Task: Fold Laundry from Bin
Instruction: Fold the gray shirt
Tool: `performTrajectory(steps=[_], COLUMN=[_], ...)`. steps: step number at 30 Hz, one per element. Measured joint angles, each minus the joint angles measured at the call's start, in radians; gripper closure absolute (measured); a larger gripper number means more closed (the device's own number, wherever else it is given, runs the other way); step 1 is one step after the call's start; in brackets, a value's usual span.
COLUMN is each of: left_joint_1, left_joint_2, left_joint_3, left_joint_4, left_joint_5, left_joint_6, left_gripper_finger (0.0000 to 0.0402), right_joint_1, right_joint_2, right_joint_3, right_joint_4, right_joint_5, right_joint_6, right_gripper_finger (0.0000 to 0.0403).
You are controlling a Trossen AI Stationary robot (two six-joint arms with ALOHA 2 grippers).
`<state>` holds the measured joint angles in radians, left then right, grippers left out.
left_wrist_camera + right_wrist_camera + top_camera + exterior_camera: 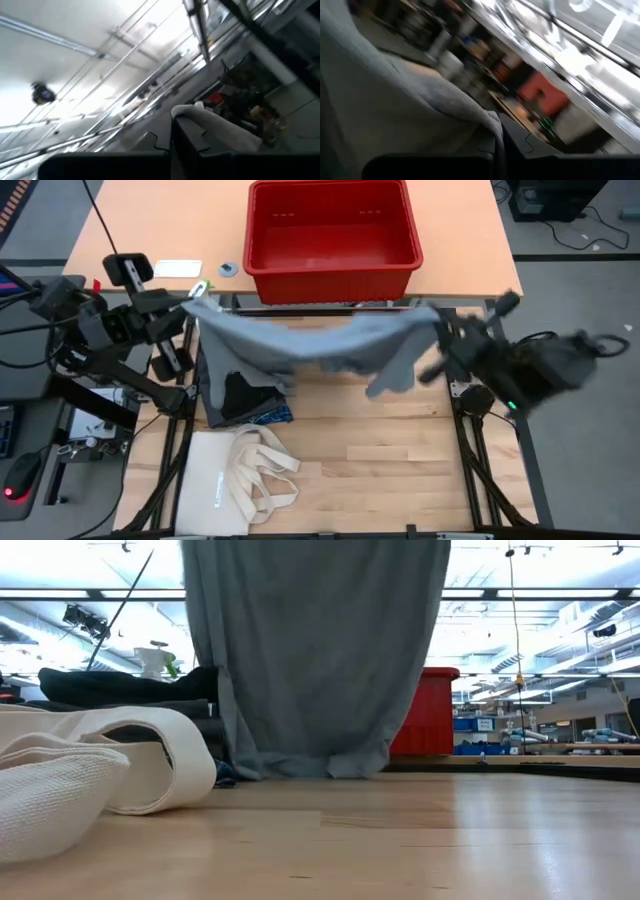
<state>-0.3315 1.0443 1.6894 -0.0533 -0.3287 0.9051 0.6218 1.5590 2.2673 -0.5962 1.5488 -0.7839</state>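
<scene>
Both tools hold one grey garment (320, 340) stretched in the air between them: the left tool (197, 302) is clamped on one corner, the right tool (440, 320) on the other. It hangs in front of the red bin (332, 230), with its hem touching the tabletop (420, 830).

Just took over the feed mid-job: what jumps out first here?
A grey garment stretched in the air between the left gripper and the right gripper, both shut on its corners, its hem reaching the table in the low view. Behind it stands the red bin; beneath its left end lies a pile of dark clothes, with a cream tote bag nearer the front edge.
</scene>
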Motion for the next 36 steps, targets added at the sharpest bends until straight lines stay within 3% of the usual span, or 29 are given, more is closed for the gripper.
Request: performTrajectory(steps=[5, 11, 18, 25, 29, 33, 36], left_joint_1=[-0.056, -0.113, -0.144, -0.213, -0.251, -0.286, -0.304], left_joint_2=[0.023, 0.095, 0.27, 0.457, 0.524, 0.554, 0.568], left_joint_3=[0.0, 0.042, 0.298, 0.6, 0.655, 0.639, 0.64], left_joint_4=[0.055, 0.148, 0.068, -0.01, 0.055, 0.138, 0.134], left_joint_5=[0.08, 0.087, 0.084, 0.084, 0.083, 0.073, 0.054], left_joint_6=[-0.057, -0.115, -0.109, -0.107, -0.065, 0.0, 0.002], left_gripper_finger=[0.0386, 0.0386, 0.0386, 0.0386, 0.0386, 0.0386, 0.0386], right_joint_1=[0.159, 0.283, 0.389, 0.523, 0.583, 0.63, 0.658], right_joint_2=[0.011, 0.01, 0.01, 0.01, 0.01, 0.01, 0.01], right_joint_3=[-0.001, -0.001, -0.001, -0.001, -0.001, -0.001, -0.001], right_joint_4=[0.107, 0.315, 0.56, 0.66, 0.684, 0.693, 0.693], right_joint_5=[-0.106, -0.289, -0.369, -0.644, -0.763, -0.786, -0.723], right_joint_6=[-0.077, -0.166, -0.323, -0.447, -0.491, -0.501, -0.478], right_gripper_finger=[0.0386, 0.0386, 0.0386, 0.0386, 0.0386, 0.0386, 0.0386])
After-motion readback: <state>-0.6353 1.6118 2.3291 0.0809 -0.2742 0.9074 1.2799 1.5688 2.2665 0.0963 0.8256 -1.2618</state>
